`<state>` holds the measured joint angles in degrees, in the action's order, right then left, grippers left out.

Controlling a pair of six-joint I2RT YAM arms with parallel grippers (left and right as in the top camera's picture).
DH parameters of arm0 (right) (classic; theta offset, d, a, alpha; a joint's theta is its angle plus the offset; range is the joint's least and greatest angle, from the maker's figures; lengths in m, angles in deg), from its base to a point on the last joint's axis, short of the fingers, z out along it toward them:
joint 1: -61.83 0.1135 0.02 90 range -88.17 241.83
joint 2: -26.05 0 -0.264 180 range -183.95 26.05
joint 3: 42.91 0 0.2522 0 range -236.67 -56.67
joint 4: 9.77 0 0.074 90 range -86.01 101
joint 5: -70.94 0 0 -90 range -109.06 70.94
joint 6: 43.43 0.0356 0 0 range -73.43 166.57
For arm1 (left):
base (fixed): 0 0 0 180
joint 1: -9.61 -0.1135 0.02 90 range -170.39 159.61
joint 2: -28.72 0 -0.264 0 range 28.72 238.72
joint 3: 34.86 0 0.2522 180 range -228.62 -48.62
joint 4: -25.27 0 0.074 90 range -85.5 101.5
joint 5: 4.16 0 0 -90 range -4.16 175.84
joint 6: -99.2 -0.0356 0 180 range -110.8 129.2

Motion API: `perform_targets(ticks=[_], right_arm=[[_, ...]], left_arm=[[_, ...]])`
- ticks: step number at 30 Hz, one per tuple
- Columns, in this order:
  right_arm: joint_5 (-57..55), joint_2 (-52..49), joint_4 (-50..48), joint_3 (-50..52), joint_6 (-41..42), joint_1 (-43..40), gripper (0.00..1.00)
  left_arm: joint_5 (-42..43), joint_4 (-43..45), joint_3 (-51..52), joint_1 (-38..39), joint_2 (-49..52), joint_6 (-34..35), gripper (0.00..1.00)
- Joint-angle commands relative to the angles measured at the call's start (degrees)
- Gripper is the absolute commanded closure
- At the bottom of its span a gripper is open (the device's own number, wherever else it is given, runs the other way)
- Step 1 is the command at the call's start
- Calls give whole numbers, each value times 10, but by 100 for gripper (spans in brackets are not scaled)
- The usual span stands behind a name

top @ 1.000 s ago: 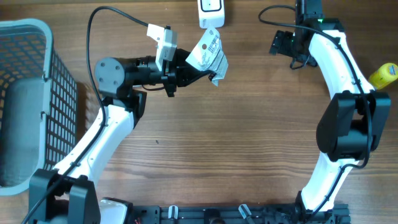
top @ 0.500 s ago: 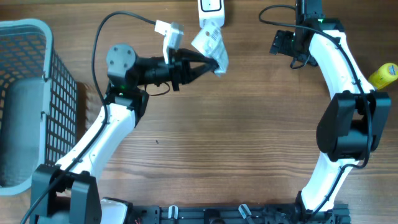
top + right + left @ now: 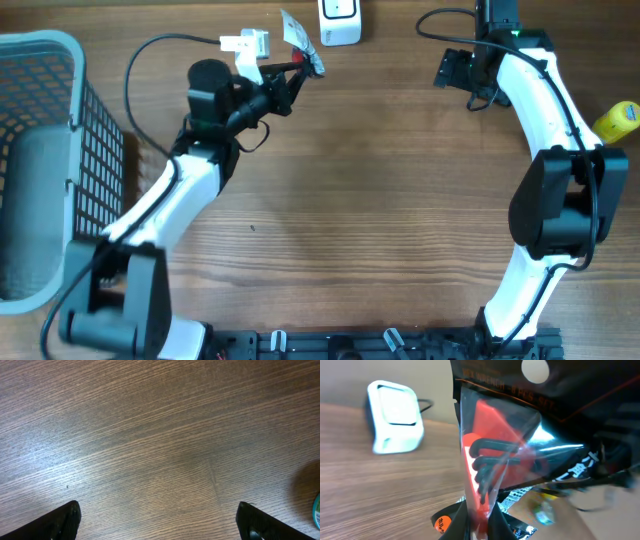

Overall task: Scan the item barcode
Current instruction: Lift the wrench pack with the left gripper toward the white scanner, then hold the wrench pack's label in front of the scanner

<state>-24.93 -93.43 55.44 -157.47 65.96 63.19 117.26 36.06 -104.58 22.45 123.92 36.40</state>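
The item is a hex wrench set in a black and clear packet (image 3: 302, 42) with a red card inside. My left gripper (image 3: 295, 72) is shut on the packet's lower edge and holds it up off the table, just left of the white scanner (image 3: 340, 20) at the far edge. In the left wrist view the packet (image 3: 520, 445) fills the middle, pinched in my left gripper (image 3: 480, 522), with the scanner (image 3: 395, 417) behind it to the left. My right gripper (image 3: 455, 68) stands open over bare wood (image 3: 160, 522) at the far right. No barcode can be made out.
A grey mesh basket (image 3: 40, 60) stands at the left edge. A yellow object (image 3: 618, 120) lies at the right edge, beyond the right arm. Cables run from both wrists across the far side of the table.
My left arm has swung the packet down and back toward the scanner and turned it, so it now shows edge-on from above. The right arm has not moved.
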Motion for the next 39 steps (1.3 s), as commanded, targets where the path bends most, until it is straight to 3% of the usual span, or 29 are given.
perform_targets(ticks=[1,4,7,11,23,28,39], right_arm=[[-10,-11,3,0,1,3,0],[-10,-11,3,0,2,3,0],[-10,-11,3,0,2,3,0],[-10,-11,2,0,3,3,0],[-10,-11,3,0,3,3,0],[-9,-11,3,0,7,3,0],[-9,-11,12,0,7,3,0]], left_arm=[[-51,4,-51,0,43,-12,96],[-87,-46,-110,0,66,-11,96],[-147,-161,-205,0,87,-11,96],[-156,-279,-313,0,116,-13,96],[-154,-377,-341,0,174,33,96],[-148,-377,-349,1,200,37,96],[-161,-488,-497,-1,256,28,96]])
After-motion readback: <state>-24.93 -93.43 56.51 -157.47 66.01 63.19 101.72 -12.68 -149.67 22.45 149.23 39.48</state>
